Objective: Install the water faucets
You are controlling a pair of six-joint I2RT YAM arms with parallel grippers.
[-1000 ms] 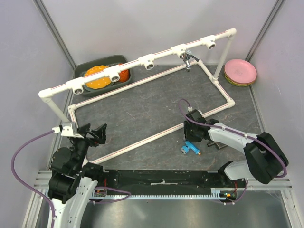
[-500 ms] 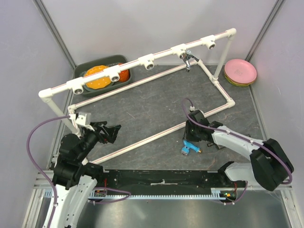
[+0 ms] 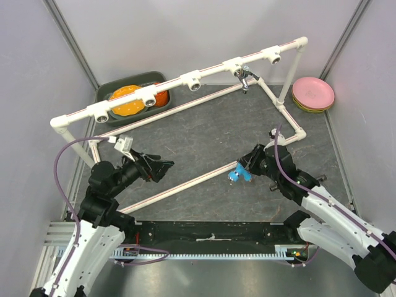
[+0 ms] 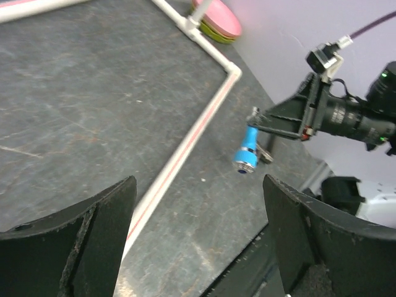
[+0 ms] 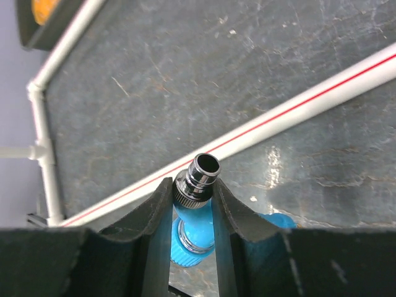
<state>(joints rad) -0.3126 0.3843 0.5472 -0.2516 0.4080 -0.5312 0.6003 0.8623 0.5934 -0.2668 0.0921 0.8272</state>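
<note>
My right gripper [image 3: 242, 168] is shut on the blue plastic faucet [image 3: 236, 174] and holds it above the mat, near the low front pipe. In the right wrist view the blue faucet [image 5: 198, 210] sits between the fingers with its chrome nozzle pointing out. It also shows in the left wrist view [image 4: 247, 150]. The chrome faucet [image 3: 245, 78] hangs on the raised pipe rail [image 3: 173, 83] at the back right. My left gripper [image 3: 162, 168] is open and empty over the left part of the mat, pointing right.
White tee sockets [image 3: 194, 81] sit along the raised rail. A low pipe frame [image 3: 185, 181] lies on the mat. A dark bin with orange items [image 3: 130, 99] stands at the back left. Pink plates [image 3: 313, 93] are stacked at the back right.
My right gripper has taken the blue faucet off the mat and lifted it, moving slightly back. My left arm has swung right toward the middle.
</note>
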